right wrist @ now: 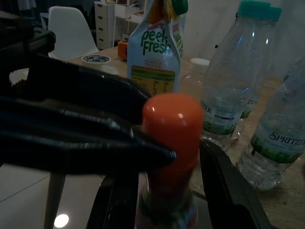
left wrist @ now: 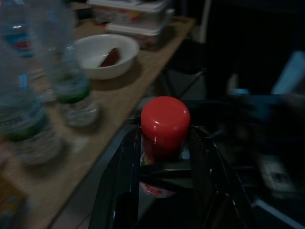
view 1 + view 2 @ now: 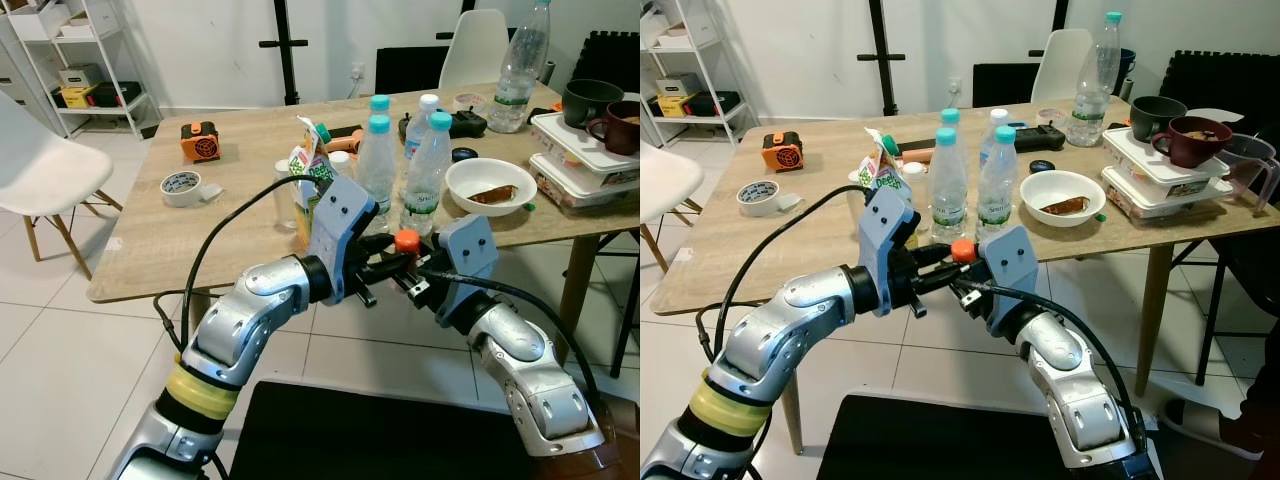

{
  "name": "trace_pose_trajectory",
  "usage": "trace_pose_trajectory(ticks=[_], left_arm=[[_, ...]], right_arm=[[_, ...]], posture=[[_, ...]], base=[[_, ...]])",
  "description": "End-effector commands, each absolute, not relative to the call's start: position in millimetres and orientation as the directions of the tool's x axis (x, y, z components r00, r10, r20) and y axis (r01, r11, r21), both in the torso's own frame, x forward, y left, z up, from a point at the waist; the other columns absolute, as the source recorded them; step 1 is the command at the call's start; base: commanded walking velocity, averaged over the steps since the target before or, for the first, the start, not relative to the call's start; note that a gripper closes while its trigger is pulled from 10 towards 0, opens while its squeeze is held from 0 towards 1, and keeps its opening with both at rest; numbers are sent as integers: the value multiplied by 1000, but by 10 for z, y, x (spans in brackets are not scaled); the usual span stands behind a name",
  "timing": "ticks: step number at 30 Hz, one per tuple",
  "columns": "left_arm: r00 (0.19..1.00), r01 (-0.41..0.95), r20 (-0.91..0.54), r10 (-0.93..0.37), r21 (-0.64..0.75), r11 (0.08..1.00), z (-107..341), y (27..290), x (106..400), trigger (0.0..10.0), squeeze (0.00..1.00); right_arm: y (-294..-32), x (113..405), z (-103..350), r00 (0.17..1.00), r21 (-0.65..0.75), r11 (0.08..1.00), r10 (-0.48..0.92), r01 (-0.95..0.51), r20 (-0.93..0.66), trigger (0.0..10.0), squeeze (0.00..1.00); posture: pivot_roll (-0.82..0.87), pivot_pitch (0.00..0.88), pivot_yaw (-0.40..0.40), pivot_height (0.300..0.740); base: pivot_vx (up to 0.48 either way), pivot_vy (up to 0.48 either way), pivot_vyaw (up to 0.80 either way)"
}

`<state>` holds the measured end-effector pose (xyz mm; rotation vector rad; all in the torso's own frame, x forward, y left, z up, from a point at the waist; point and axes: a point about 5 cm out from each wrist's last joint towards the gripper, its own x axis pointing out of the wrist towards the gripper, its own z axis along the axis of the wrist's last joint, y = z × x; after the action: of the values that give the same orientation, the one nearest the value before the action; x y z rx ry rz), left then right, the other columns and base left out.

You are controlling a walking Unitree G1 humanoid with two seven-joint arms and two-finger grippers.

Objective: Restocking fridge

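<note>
A small bottle with a red-orange cap [image 3: 405, 240] stands upright in the air just in front of the wooden table's near edge [image 3: 200, 285]. My left gripper [image 3: 388, 264] comes in from the left and is open around its neck, one finger [image 2: 127, 162] to each side below the cap [image 2: 165, 123]. From the right, my right gripper [image 3: 414, 278] grips the same bottle [image 1: 170, 143] lower down, and its fingers [image 1: 220, 181] flank the body. The bottle's lower part is hidden between the two grippers.
On the table behind stand several water bottles [image 3: 428, 170], a juice carton [image 3: 310, 172], a white bowl [image 3: 490, 185] with food, a tape roll [image 3: 181, 187], stacked containers [image 3: 585, 165] and mugs [image 3: 588, 100]. A white chair [image 3: 40, 170] stands at the left.
</note>
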<state>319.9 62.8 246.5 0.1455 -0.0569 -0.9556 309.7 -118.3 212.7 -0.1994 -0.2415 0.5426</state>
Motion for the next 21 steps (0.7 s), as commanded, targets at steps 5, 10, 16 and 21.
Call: trace_pose_trajectory(ticks=[5, 10, 16, 21], left_arm=[[582, 805, 4, -813, 143, 576, 2542, 702, 3225, 10000, 0], [557, 823, -7, -830, 137, 551, 2513, 695, 3190, 10000, 0], [539, 837, 3, -843, 115, 535, 2515, 670, 3167, 10000, 0], [502, 860, 9, -865, 104, 500, 2535, 632, 3119, 10000, 0]], right_arm=[[-1214, 3087, 2029, 849, -234, 850, 510, -472, 141, 10000, 0], [-1208, 3101, 2025, 852, -218, 856, 503, -468, 147, 10000, 0], [-1204, 3111, 2026, 853, -198, 861, 499, -468, 154, 10000, 0], [-1209, 3118, 2024, 853, -146, 868, 495, -475, 163, 10000, 0]], posture=[[-51, 171, 77, 740], [-45, 170, 80, 740], [-45, 170, 79, 740], [-45, 169, 81, 740]], base=[[0, 0, 0], [0, 0, 0], [0, 0, 0], [0, 0, 0]])
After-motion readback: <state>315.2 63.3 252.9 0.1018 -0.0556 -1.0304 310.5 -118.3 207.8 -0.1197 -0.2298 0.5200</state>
